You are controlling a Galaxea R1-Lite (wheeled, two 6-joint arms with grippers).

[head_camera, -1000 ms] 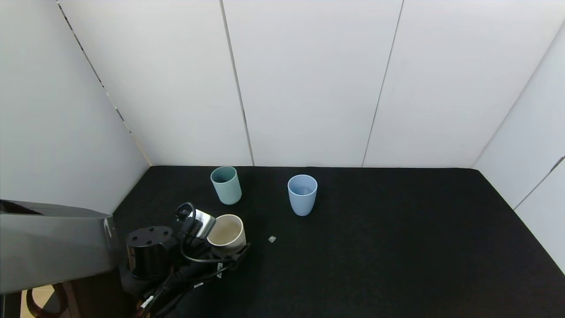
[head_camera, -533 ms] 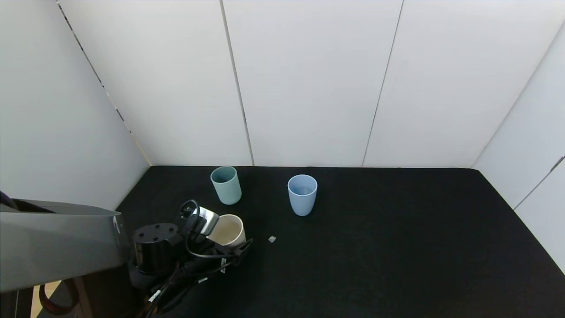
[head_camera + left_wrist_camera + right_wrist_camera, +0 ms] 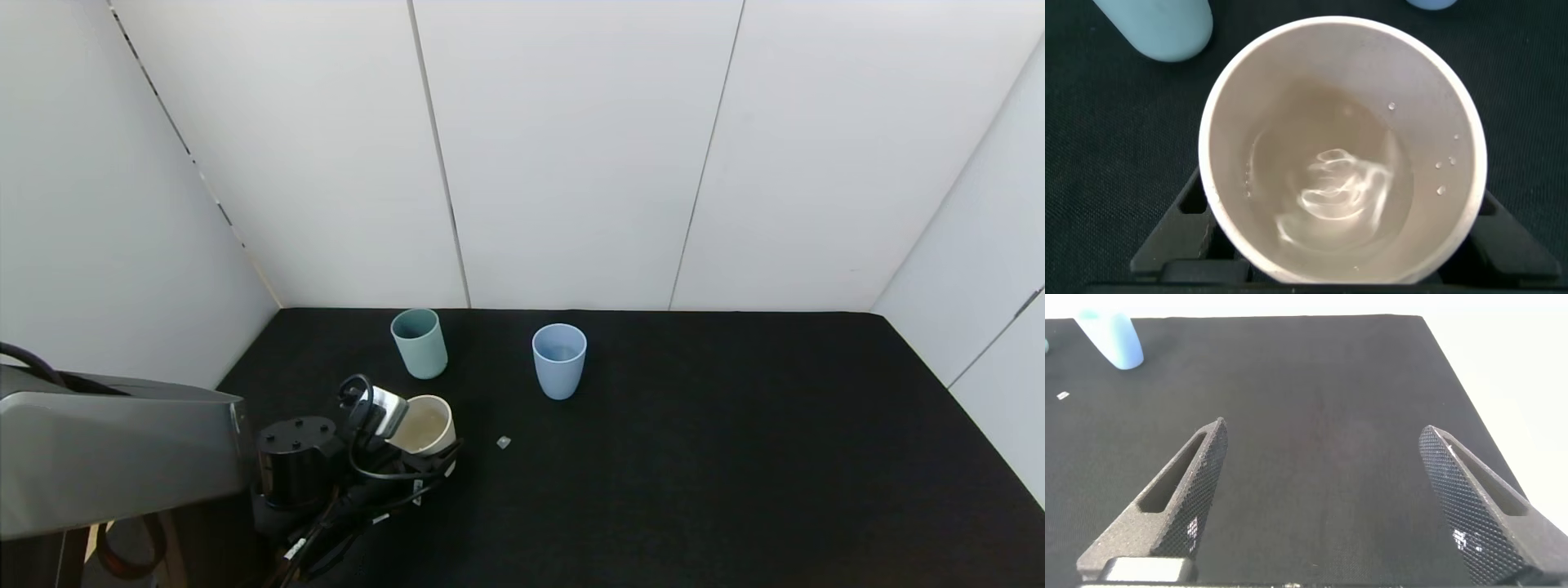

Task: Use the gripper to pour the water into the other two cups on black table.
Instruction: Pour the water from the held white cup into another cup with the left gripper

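Observation:
My left gripper (image 3: 426, 451) is shut on a cream-white cup (image 3: 422, 425) near the left front of the black table (image 3: 735, 457). In the left wrist view its black fingers (image 3: 1192, 208) press both sides of the cup (image 3: 1454, 122), and the water (image 3: 1339, 192) ripples inside with droplets on the wall. Behind it stands the teal-green cup (image 3: 419, 345) and, farther right, the light blue cup (image 3: 559, 361), both upright. The right gripper (image 3: 1324, 427) hangs open over bare table at the right, out of the head view, with the light blue cup (image 3: 1117, 339) far off.
A small pale scrap (image 3: 504, 442) lies on the table to the right of the cream-white cup. White wall panels (image 3: 571, 163) close in the table at the back and both sides. The left arm's grey housing (image 3: 114, 457) fills the lower left.
The left arm has lowered a little around the cream-white cup, and its fingers have closed on it. The teal-green and light blue cups have not moved.

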